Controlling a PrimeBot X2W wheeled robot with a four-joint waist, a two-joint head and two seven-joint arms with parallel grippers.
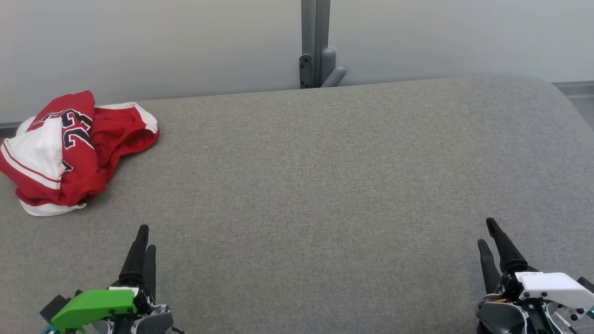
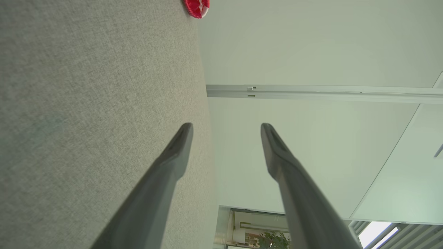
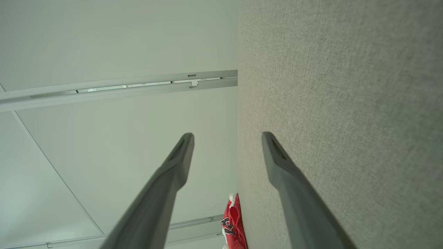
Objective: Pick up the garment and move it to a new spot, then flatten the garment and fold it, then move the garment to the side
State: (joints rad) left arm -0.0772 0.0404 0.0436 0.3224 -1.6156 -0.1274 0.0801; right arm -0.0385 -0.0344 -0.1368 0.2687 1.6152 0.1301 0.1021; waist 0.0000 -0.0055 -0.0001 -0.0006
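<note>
The garment (image 1: 69,153) is a red and white jersey with black numbers, lying crumpled in a heap at the far left of the grey fabric table (image 1: 325,185). A bit of the garment (image 2: 196,7) peeks in at the top of the left wrist view, and the garment (image 3: 233,223) shows small at the bottom of the right wrist view. My left gripper (image 1: 145,237) hovers near the front left, well short of the heap, open and empty (image 2: 226,128). At the front right my right gripper (image 1: 487,231) is open too, with nothing between its fingers (image 3: 227,137).
The table's far edge meets a pale wall, where a grey post with a bracket (image 1: 315,46) stands behind the middle. The table's right end (image 1: 557,106) curves away. Wide bare fabric lies between the two grippers and the garment.
</note>
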